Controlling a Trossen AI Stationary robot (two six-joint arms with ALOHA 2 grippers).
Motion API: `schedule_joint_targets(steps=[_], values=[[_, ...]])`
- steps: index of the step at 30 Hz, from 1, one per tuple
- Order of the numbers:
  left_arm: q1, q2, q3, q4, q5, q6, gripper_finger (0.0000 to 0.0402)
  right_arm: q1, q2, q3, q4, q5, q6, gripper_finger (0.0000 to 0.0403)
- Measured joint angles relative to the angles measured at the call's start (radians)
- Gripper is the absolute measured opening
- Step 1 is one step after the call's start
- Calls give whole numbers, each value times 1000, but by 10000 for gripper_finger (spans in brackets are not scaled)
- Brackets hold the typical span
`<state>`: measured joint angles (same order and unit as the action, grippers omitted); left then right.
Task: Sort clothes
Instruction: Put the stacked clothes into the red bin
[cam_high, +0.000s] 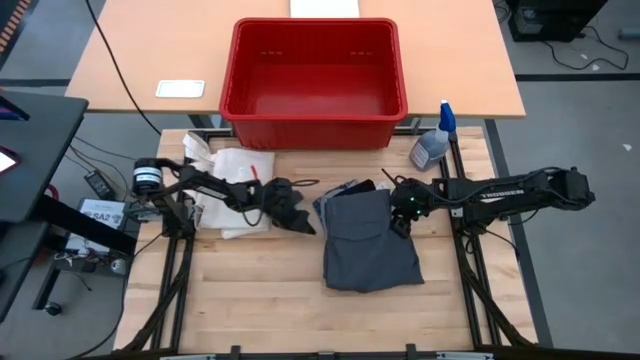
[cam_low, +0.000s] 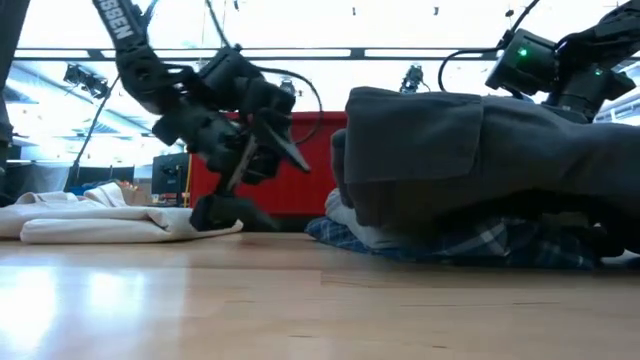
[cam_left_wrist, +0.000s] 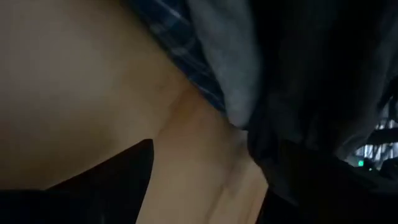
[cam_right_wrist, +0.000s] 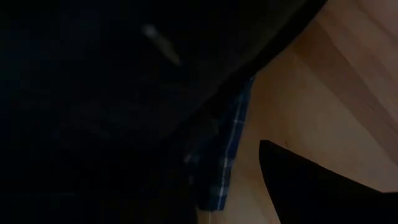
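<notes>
The likeliest slip is one pull dragging the whole pile, because the grey cloth (cam_high: 370, 240) lies folded on top of the plaid cloth (cam_low: 470, 243) at mid-table, just in front of the red basket (cam_high: 314, 75). The left gripper (cam_high: 285, 203), jaws spread and empty, hangs just beside the pile. The right gripper (cam_high: 400, 213) rests on the grey cloth; its grip cannot be told.

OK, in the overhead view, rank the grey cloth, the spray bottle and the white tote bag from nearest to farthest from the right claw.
From the right claw:
1. Grey cloth, directly beside and under it.
2. Spray bottle, behind it at the table's back edge.
3. White tote bag, across the table by the left arm.
</notes>
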<state>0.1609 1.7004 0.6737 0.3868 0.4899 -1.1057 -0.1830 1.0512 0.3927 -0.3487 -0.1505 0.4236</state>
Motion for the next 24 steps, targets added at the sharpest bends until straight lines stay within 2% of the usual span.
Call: schedule_joint_targets(steps=[5,10,13,18,24], values=[[2,-33,-57,231,-16,-94,350,-14,0,0,43,-4,-6,237],[-37,-32,-41,211,-200,-205,350,-52,0,6,64,3,4,237],[-40,-11,-36,213,-258,-247,350,-85,0,45,42,42,-17,237],[-36,19,-37,208,-254,-256,350,-152,0,143,-42,78,-125,237],[34,8,-37,435,-163,-178,350,-181,0,372,-335,110,-220,232]])
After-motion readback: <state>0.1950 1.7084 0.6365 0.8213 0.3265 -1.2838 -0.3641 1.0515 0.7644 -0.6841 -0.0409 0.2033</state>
